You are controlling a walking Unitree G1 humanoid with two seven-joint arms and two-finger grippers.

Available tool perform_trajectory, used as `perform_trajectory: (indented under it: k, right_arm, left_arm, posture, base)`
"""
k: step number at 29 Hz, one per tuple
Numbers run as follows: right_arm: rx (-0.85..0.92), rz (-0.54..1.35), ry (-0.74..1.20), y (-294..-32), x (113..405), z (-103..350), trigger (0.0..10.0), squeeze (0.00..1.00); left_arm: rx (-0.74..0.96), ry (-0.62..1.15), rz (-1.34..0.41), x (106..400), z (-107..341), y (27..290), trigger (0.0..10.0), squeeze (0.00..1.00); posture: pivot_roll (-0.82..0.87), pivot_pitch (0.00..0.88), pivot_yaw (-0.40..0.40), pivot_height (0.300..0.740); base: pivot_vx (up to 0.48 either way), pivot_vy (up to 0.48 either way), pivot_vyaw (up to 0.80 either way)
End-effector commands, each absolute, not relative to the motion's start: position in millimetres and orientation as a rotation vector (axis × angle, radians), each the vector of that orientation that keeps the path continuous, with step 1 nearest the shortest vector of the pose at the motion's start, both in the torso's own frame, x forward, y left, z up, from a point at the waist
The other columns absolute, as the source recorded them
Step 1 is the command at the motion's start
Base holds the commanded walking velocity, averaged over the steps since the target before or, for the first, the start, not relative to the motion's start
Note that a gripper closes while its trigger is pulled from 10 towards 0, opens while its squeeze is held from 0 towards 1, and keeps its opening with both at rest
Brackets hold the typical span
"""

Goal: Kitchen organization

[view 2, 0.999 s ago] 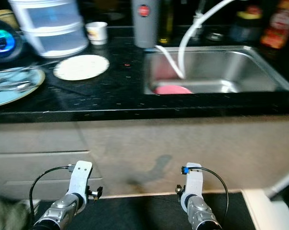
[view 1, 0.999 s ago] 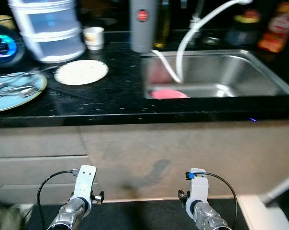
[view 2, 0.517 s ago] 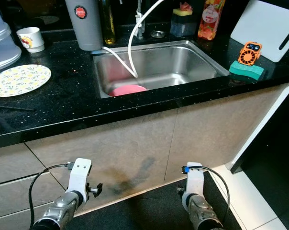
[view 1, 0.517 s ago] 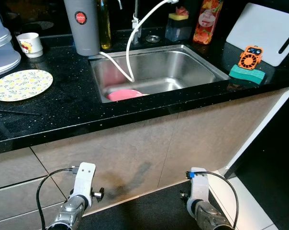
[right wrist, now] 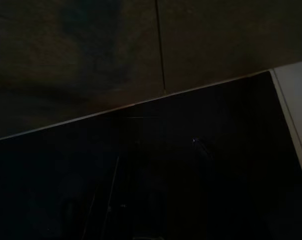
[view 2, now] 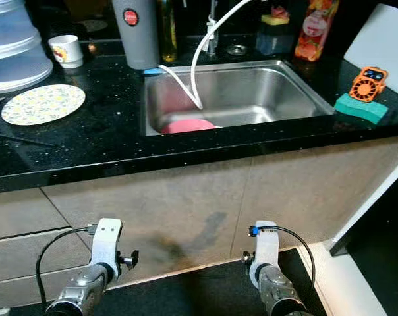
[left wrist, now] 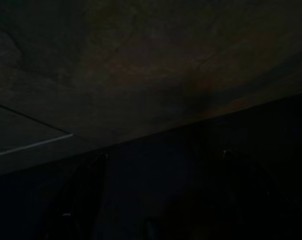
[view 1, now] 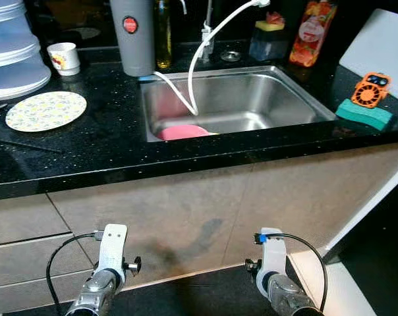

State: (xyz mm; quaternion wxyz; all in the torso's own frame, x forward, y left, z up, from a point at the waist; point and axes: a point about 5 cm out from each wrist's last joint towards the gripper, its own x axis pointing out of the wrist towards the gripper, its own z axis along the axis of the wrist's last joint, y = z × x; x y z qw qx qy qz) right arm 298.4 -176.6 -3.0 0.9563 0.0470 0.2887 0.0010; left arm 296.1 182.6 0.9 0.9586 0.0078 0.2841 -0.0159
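Left gripper: my left arm hangs low in front of the beige cabinet front; I cannot tell from these frames how its fingers stand. It touches nothing I can see.
Right gripper: my right arm hangs idle at the same height, also before the cabinet; finger state likewise cannot be told.
Wrist views: both very dark. I make out cabinet panel seams above a black floor, no more.
Worktop: black speckled stone counter with a stainless steel sink basin set into it.
In the sink: a pink round dish lies at the near left corner; a white flexible hose curves down from the tap into the basin.
Left of sink: a flat round plate with a yellow floral print lies on the counter; behind it a small white cup with a printed motif, print too small to read; a stack of translucent white plastic containers at the far left.
Behind sink: a tall grey tumbler with a round red badge, badge lettering not legible; beside it a slim bottle of yellow oil; an orange-red bottle with a fruit label, text unreadable.
Right of sink: a teal sponge with a small orange round fan on it, in front of a white cutting board.
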Motion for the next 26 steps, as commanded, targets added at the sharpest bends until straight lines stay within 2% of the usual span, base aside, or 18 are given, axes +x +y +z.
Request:
perform_trajectory:
  k: [1,9,12,26]
  right_arm:
    - [0.085,0.022,0.616,-172.5,294.6,-7.7,10.0,0.00]
    - [0.077,0.034,0.612,-170.8,296.9,-5.7,10.0,0.00]
    - [0.076,0.037,0.611,-170.4,297.4,-5.3,10.0,0.00]
    - [0.062,0.049,0.608,-171.9,299.4,-3.2,10.0,0.00]
  left_arm:
    - [0.004,0.602,-0.023,289.8,-5.1,184.2,10.0,0.00]
    - [-0.020,0.583,-0.017,290.3,-3.5,185.8,10.0,0.00]
    - [-0.001,0.590,-0.029,289.9,-3.9,184.8,10.0,0.00]
    - [-0.041,0.572,0.022,289.5,-3.6,185.1,10.0,0.00]
  posture:
    - [0.01,0.149,-0.008,0.740]
    - [0.01,0.150,-0.022,0.740]
    - [0.00,0.150,-0.025,0.740]
    - [0.00,0.151,-0.039,0.740]
  base:
    - [0.000,0.000,0.00]
    - [0.000,0.000,0.00]
    - [0.000,-0.480,0.00]
    - [0.000,0.000,0.00]
